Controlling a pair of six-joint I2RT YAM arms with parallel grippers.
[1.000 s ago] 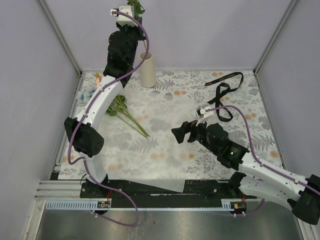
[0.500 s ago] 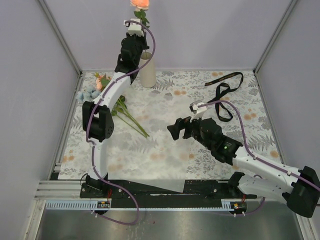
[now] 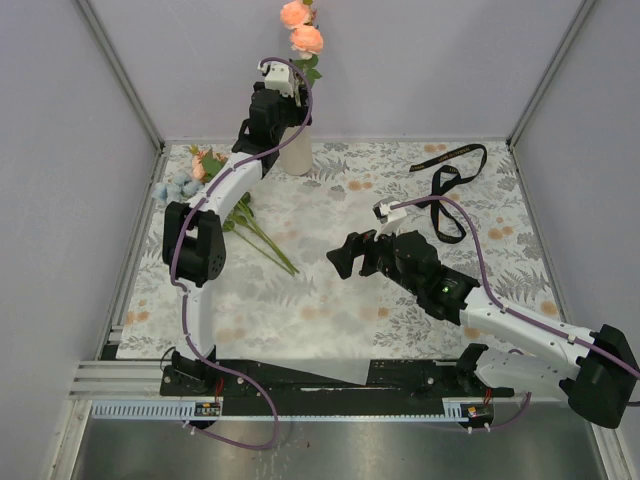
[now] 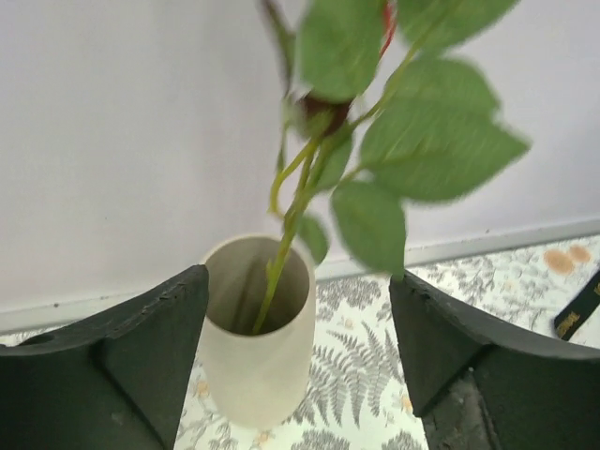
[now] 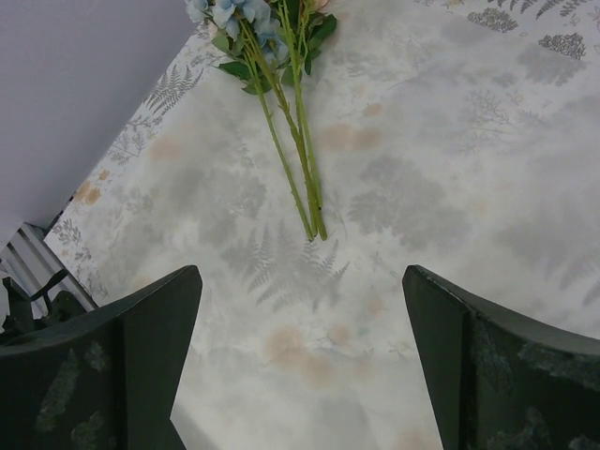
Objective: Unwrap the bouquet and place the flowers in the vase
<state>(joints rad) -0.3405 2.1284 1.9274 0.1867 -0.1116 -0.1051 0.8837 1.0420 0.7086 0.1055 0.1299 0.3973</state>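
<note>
Two peach roses [image 3: 306, 40] stand above the vase [image 3: 297, 158] in the overhead view, at the far edge of the table [image 3: 340, 310], with the left gripper [image 3: 284, 115] right at its mouth. We count one vase, one black ribbon [image 3: 452, 178] lying loose to the far right, and one loose bunch of flowers [image 3: 262, 238] flat on the table's left side. That bunch is well apart from the right gripper [image 3: 345, 260], which hovers over the middle. In the bunch we make out one peach bloom and one pale-blue cluster [image 3: 180, 187]; we cannot count its stems from here.

From the left wrist, a green stem [image 4: 278, 277] runs down into the vase [image 4: 258, 366], with leaves [image 4: 427, 155] blurred above it. The left gripper's fingers [image 4: 141, 366] stand wide, one on each side of the vase, touching neither it nor the stem. They hold nothing.

From the right wrist, the right gripper [image 5: 300, 281] has its jaws spread to their widest, with only bare cloth between them. Ahead lie the stems [image 5: 300, 159], two for certain and perhaps a third, side by side.

We judge the placing step partly done: some flowers are in and the rest are to go. The next move, we think, calls for lifting the left arm clear without snagging the leaves. After that comes a low, narrow pinch on one thin stem lying flat on the table.
</note>
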